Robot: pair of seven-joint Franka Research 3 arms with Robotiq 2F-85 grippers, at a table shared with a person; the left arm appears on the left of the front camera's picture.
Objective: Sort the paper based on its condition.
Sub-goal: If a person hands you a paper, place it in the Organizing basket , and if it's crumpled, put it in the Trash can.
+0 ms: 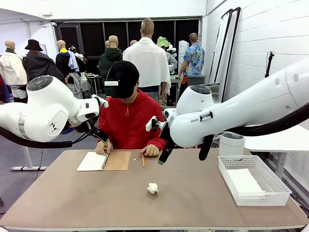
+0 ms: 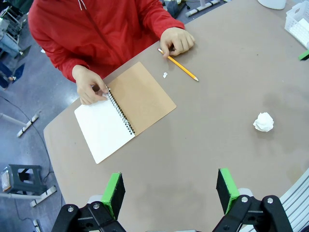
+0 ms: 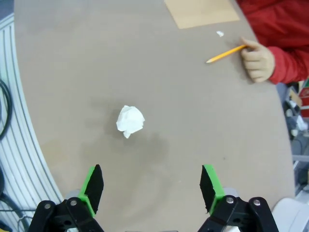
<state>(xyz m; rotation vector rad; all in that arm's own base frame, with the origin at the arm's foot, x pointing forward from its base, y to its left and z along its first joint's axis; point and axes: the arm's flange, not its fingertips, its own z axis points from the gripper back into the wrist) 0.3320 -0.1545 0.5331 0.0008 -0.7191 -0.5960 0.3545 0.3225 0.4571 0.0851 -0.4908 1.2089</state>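
A crumpled white paper (image 1: 152, 188) ball lies on the brown table near the middle front; it also shows as the crumpled paper (image 2: 263, 122) and crumpled paper (image 3: 130, 121) in the wrist views. A flat white sheet (image 1: 244, 181) lies in the white mesh basket (image 1: 270, 193) at the right. My right gripper (image 1: 181, 159) hangs open above the table behind the ball, and in its own view the right gripper (image 3: 150, 187) is open with nothing between its green pads. My left gripper (image 1: 100, 136) is raised at the left; the left gripper (image 2: 170, 191) is open and holds nothing.
A person in red sits at the far side, one hand (image 1: 103, 146) on an open spiral notebook (image 1: 104, 161), the other hand (image 1: 150, 151) by a yellow pencil (image 1: 143, 160). A white round bin (image 1: 231, 143) stands behind the basket.
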